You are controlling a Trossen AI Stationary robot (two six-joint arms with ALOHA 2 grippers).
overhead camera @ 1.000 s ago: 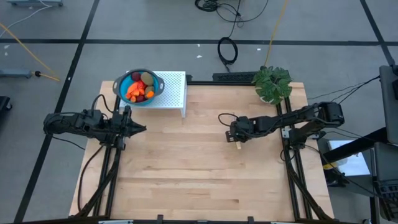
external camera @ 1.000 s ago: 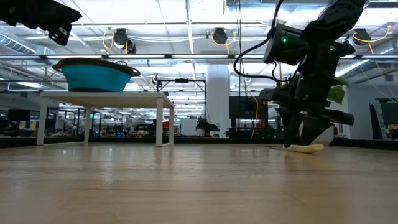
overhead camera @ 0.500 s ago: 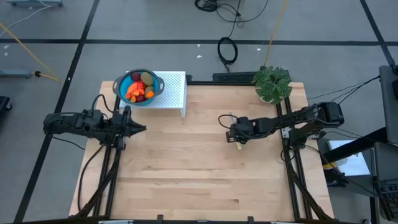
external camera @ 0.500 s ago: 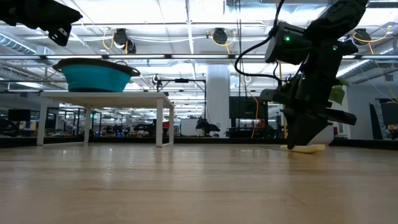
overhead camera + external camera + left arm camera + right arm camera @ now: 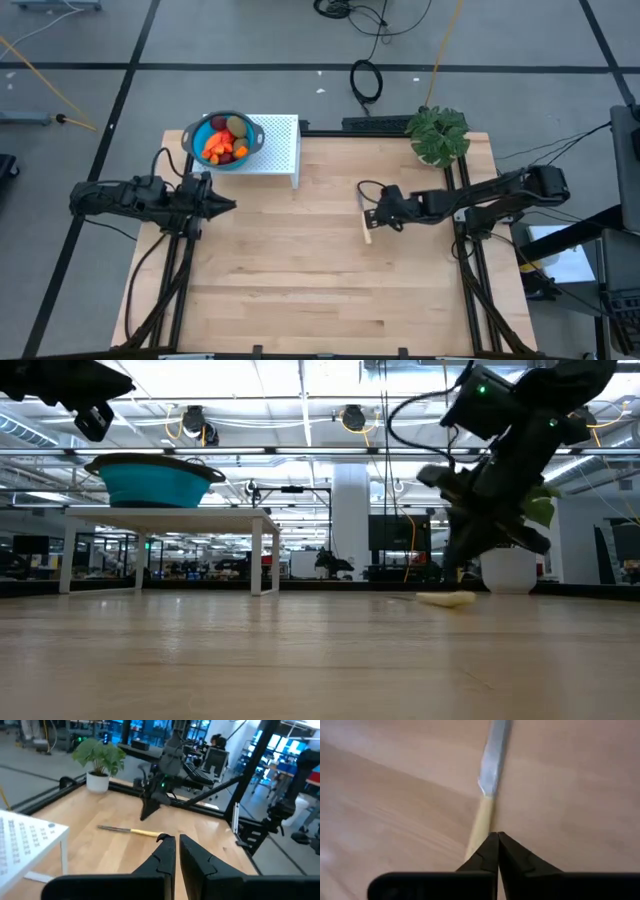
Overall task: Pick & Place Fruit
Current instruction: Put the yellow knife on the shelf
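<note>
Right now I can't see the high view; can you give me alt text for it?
The right claw is shut just beside a yellow-handled knife lying on the wooden table. The left claw waits shut near a blue bowl of fruit on a white stand.

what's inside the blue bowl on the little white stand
The blue bowl holds the fruit: orange, dark red and brown-green pieces, piled together. Anything beneath them is covered.

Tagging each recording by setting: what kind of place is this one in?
Most likely a robotics lab in a large open-plan workspace: a wooden table on a metal frame, cables across the grey floor, and desks with monitors under exposed ceiling ducting.
</note>
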